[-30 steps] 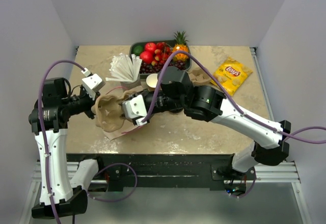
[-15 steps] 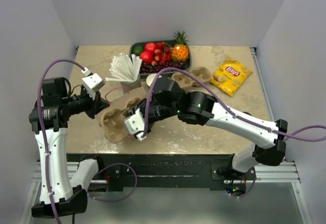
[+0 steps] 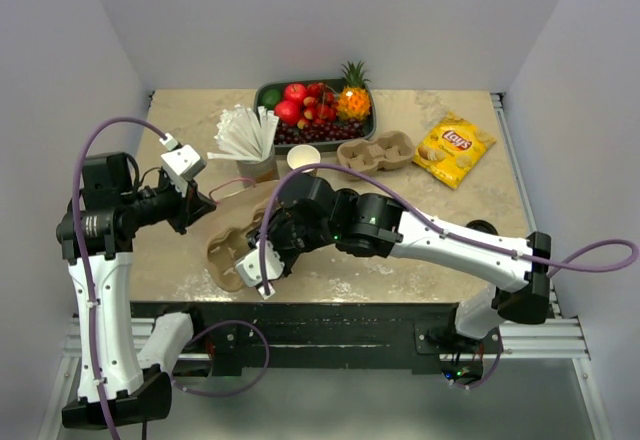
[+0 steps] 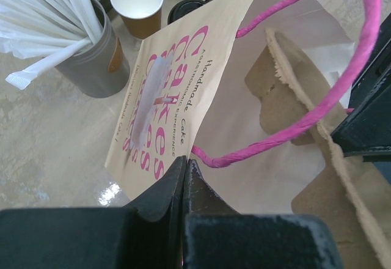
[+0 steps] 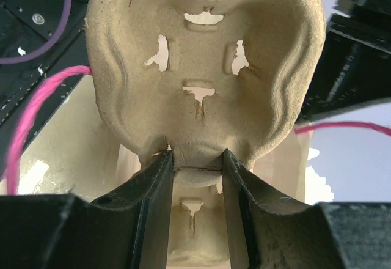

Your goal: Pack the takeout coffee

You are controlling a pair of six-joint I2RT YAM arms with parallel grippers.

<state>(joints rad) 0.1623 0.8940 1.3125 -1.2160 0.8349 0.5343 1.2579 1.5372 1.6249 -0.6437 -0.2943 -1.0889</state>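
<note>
Once mid-table, cup carrier (image 3: 225, 245) now nearer.

Bright, even light; soft shadows

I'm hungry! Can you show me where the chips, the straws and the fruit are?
chips (image 3: 455, 148): top view, middle of the yellow bag.
straws (image 4: 49, 12): left wrist view, on the white wrapped bundle.
fruit (image 3: 315, 108): top view, red pieces at the pile's middle.

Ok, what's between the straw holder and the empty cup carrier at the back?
A lidless paper cup, white inside, between the straw holder and the empty cup carrier; the top view shows it.
</note>
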